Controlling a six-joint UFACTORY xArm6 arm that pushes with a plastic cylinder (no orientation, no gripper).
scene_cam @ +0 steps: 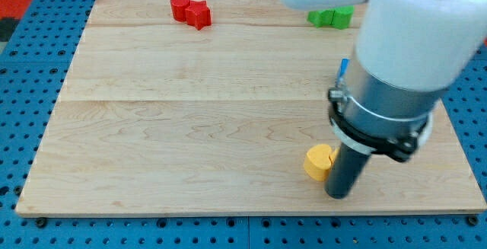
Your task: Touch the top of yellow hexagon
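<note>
A yellow heart (pixel 317 161) lies on the wooden board (pixel 190 127) near the view's bottom right; a second yellow block beside it on the right is mostly hidden behind my rod, so its shape is hard to make out. My tip (pixel 337 195) rests on the board just to the right of and slightly below the yellow heart, touching or nearly touching its side.
Two red blocks (pixel 190 11) sit together at the view's top, left of centre. Two green blocks (pixel 331 17) sit at the top right, partly behind the arm. A small blue piece (pixel 343 68) shows beside the arm's body. The board's bottom edge is close below my tip.
</note>
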